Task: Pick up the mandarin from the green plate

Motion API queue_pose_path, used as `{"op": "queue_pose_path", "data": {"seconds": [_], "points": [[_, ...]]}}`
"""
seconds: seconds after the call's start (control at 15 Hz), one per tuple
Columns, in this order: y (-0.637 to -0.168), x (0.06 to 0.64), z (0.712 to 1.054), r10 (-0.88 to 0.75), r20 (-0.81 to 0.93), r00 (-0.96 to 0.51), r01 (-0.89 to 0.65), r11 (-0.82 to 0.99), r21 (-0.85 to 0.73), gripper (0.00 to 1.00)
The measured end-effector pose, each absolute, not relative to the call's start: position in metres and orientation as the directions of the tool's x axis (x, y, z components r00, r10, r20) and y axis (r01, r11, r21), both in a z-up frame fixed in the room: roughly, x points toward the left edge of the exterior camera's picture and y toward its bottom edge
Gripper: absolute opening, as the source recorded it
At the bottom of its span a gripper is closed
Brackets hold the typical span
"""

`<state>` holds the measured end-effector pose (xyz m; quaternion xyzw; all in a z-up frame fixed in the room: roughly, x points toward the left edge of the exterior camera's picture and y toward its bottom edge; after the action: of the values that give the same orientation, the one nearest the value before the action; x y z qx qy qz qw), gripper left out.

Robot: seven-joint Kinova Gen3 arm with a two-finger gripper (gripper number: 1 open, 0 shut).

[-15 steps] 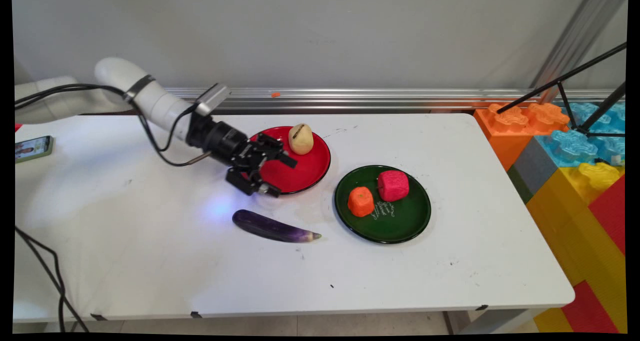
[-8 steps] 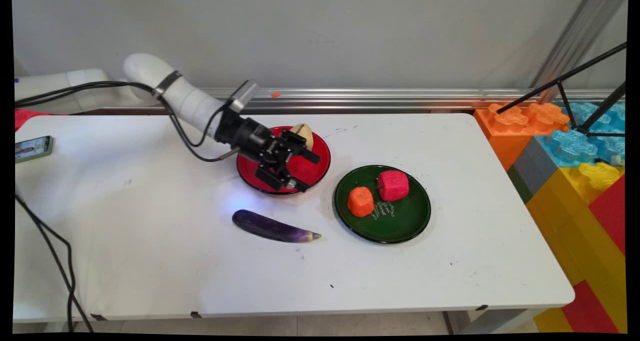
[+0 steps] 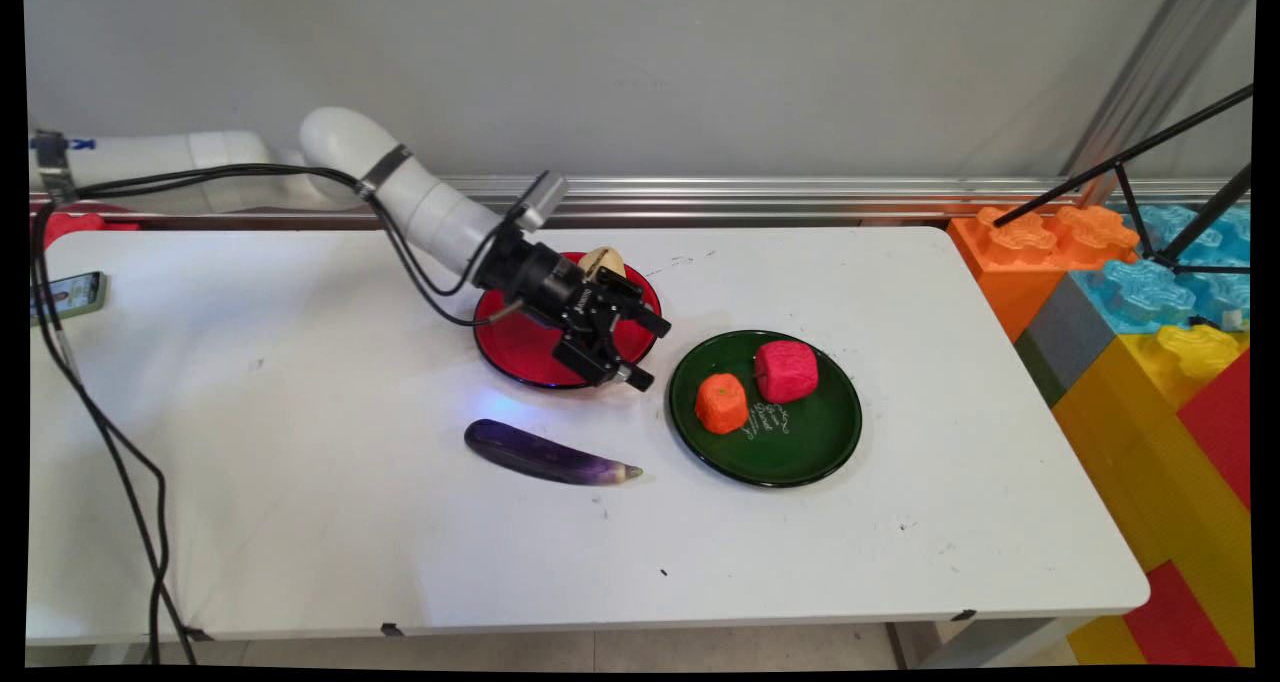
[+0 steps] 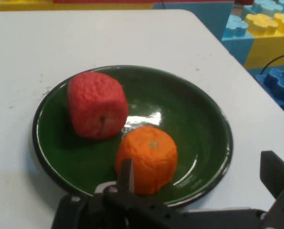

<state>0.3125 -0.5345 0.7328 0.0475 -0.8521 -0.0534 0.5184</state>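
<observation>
as arm swung right, tool (image 3: pixel 648 350) spread, empty, nearer green plate (image 3: pixel 800 462).

Orange fruit (image 4: pixel 149 157) upright on green plate (image 4: pixel 199 124), just beside red fruit (image 4: pixel 97 105).

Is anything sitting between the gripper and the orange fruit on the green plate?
Nothing visible. The open gripper hangs over the red plate's right edge, facing the orange fruit on the green plate; only bare plate lies between.
</observation>
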Motion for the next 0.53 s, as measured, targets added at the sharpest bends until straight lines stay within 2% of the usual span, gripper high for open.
{"op": "queue_pose_path", "data": {"seconds": [0.53], "points": [[-0.550,0.277,0.725,-0.175,0.848,-0.500,-0.045,0.983,0.176,1.00]]}}
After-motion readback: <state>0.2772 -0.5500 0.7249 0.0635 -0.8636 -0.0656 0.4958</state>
